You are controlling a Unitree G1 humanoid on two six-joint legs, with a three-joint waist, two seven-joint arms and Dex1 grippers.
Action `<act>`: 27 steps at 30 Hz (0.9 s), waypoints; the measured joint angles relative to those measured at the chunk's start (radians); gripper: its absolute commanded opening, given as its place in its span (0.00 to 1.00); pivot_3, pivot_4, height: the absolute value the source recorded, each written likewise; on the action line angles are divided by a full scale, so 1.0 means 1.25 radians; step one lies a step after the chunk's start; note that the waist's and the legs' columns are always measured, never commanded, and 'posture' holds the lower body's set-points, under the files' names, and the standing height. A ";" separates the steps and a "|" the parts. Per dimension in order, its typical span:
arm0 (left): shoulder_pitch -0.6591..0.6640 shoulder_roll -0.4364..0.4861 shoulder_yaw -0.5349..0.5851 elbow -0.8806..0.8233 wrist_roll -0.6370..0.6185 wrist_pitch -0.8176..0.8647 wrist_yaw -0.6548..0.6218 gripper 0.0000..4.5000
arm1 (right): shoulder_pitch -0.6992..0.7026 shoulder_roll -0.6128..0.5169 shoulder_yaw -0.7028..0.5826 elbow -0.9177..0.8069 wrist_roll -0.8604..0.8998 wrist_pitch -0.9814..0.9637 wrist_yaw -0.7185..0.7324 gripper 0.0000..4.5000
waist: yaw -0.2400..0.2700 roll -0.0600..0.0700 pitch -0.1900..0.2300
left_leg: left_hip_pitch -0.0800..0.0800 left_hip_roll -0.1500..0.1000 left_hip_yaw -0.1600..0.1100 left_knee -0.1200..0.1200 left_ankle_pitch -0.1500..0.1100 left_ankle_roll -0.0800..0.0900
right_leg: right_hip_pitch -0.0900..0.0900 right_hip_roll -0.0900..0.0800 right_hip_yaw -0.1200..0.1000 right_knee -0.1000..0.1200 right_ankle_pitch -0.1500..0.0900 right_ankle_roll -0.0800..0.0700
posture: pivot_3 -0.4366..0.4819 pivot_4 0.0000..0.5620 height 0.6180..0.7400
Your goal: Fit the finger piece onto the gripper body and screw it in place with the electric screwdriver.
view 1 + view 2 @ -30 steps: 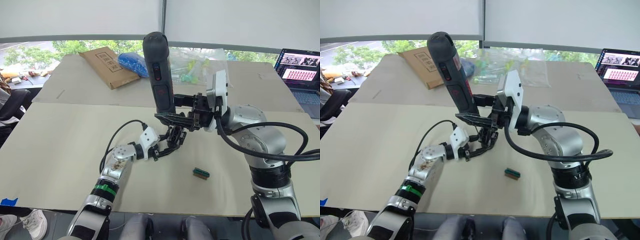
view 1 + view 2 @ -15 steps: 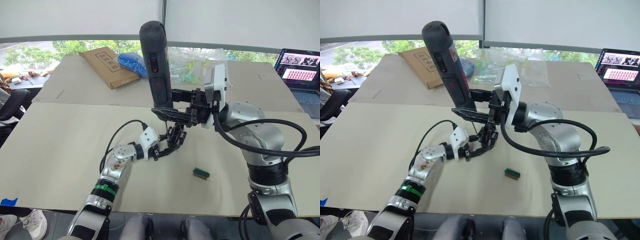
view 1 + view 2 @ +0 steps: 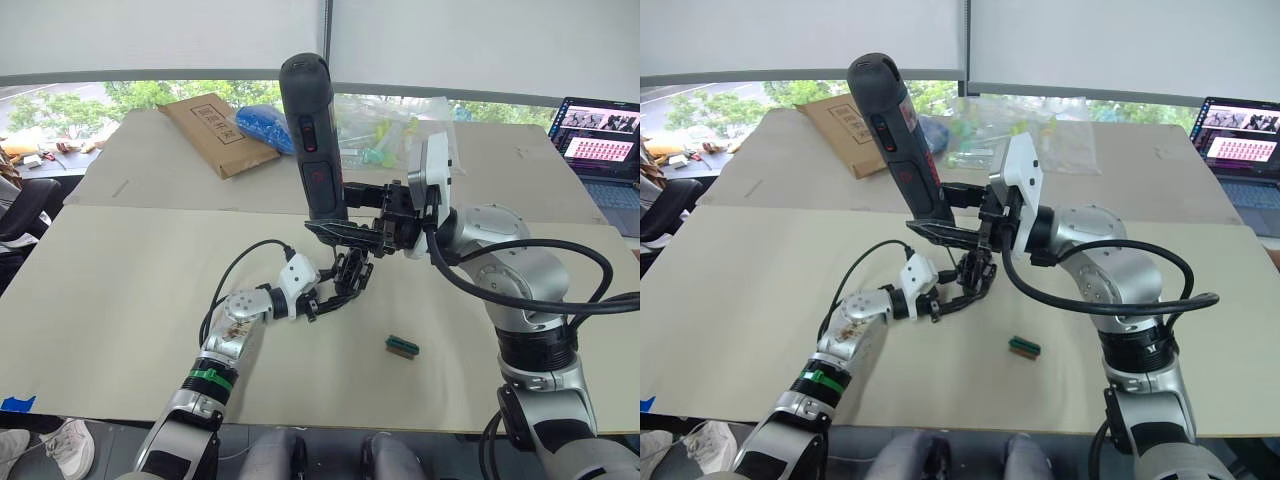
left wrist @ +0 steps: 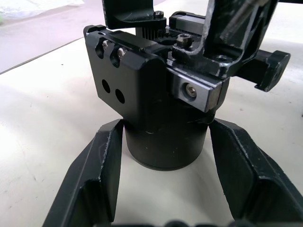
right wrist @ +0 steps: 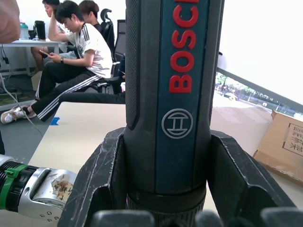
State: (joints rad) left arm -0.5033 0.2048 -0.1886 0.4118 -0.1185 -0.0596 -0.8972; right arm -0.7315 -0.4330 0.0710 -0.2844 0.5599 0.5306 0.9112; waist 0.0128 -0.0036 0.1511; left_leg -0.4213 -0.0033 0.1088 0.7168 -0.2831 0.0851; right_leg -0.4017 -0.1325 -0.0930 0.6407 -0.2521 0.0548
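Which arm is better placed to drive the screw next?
Right. Its end effector grips the electric screwdriver upright, directly above the gripper body. The left end effector is occupied bracing that body's base on the table.

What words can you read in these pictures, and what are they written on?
"BOSCH", in red letters, runs along the electric screwdriver clamped in the right gripper.
A round emblem, not a word, sits under that name on the same tool.
The cardboard box on the far table carries print too small to read.
The laptop screen shows pictures and text too small to read.
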 measured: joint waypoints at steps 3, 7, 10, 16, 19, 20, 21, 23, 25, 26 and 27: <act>0.000 0.000 0.000 0.000 0.000 0.000 0.000 0.50 | 0.000 0.000 0.000 0.000 0.000 0.000 -0.001 0.43 | 0.000 0.000 0.000 | 0.000 0.000 0.000 0.000 0.000 0.000 | 0.000 0.000 0.000 0.000 0.000 0.000 | 0.48 0.27 1.00; 0.000 0.000 0.000 0.000 0.000 0.000 0.000 0.50 | 0.000 0.000 0.001 0.000 0.000 0.000 -0.001 0.43 | 0.000 0.000 0.000 | 0.000 0.000 0.000 0.000 0.000 0.000 | 0.000 0.000 0.000 0.000 0.000 0.000 | 0.48 0.27 1.00; 0.000 0.000 0.000 0.000 0.000 0.000 0.000 0.50 | 0.000 -0.002 0.002 0.000 0.000 0.000 0.000 0.43 | 0.000 0.000 0.000 | 0.000 0.000 0.000 0.000 0.000 0.000 | 0.000 0.000 0.000 0.000 0.000 0.000 | 0.48 0.27 1.00; 0.000 0.000 0.000 0.000 0.000 0.000 0.000 0.50 | 0.004 -0.004 0.007 0.007 -0.006 0.000 0.003 0.43 | 0.000 0.000 0.000 | 0.000 0.000 0.000 0.000 0.000 0.000 | 0.000 0.000 0.000 0.000 0.000 0.000 | 0.48 0.27 1.00; 0.000 0.000 0.000 0.000 0.000 0.000 0.000 0.50 | 0.012 -0.005 0.015 0.010 -0.010 -0.001 0.005 0.43 | 0.000 0.000 0.000 | 0.000 0.000 0.000 0.000 0.000 0.000 | 0.000 0.000 0.000 0.000 0.000 0.000 | 0.48 0.27 1.00; 0.000 0.000 -0.001 0.000 0.000 0.000 0.000 0.50 | 0.013 -0.005 0.015 0.010 -0.010 -0.002 0.005 0.43 | 0.000 0.000 0.000 | 0.000 0.000 0.000 0.000 0.000 0.000 | 0.000 0.000 0.000 0.000 0.000 0.000 | 0.48 0.27 1.00; 0.000 0.000 -0.001 0.000 0.000 0.000 0.000 0.50 | 0.013 -0.005 0.015 0.010 -0.011 -0.003 0.005 0.43 | 0.000 0.000 0.000 | 0.000 0.000 0.000 0.000 0.000 0.000 | 0.000 0.000 0.000 0.000 0.000 0.000 | 0.48 0.27 1.00; 0.000 0.000 -0.001 0.000 0.000 0.000 0.001 0.50 | 0.013 -0.005 0.015 0.010 -0.013 -0.004 0.005 0.43 | 0.000 0.000 0.000 | 0.000 0.000 0.000 0.000 0.000 0.000 | 0.000 0.000 0.000 0.000 0.000 0.000 | 0.48 0.27 1.00; 0.000 0.000 -0.001 0.000 0.000 0.000 0.001 0.50 | 0.013 -0.005 0.016 0.010 -0.014 -0.005 0.005 0.43 | 0.000 0.000 0.000 | 0.000 0.000 0.000 0.000 0.000 0.000 | 0.000 0.000 0.000 0.000 0.000 0.000 | 0.48 0.27 1.00; 0.000 0.000 -0.001 0.000 0.000 0.000 0.001 0.50 | 0.013 -0.005 0.016 0.010 -0.014 -0.005 0.005 0.43 | 0.000 0.000 0.000 | 0.000 0.000 0.000 0.000 0.000 0.000 | 0.000 0.000 0.000 0.000 0.000 0.000 | 0.48 0.27 1.00; 0.000 0.000 -0.002 0.000 0.000 0.000 0.001 0.50 | 0.013 -0.005 0.016 0.010 -0.014 -0.005 0.005 0.43 | 0.000 0.000 0.000 | 0.000 0.000 0.000 0.000 0.000 0.000 | 0.000 0.000 0.000 0.000 0.000 0.000 | 0.48 0.27 1.00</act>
State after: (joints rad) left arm -0.5032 0.2050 -0.1905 0.4112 -0.1182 -0.0596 -0.8954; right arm -0.7156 -0.4395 0.0906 -0.2715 0.5426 0.5245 0.9176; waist 0.0129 -0.0036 0.1511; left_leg -0.4213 -0.0033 0.1088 0.7168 -0.2831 0.0851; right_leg -0.4016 -0.1325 -0.0930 0.6407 -0.2521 0.0547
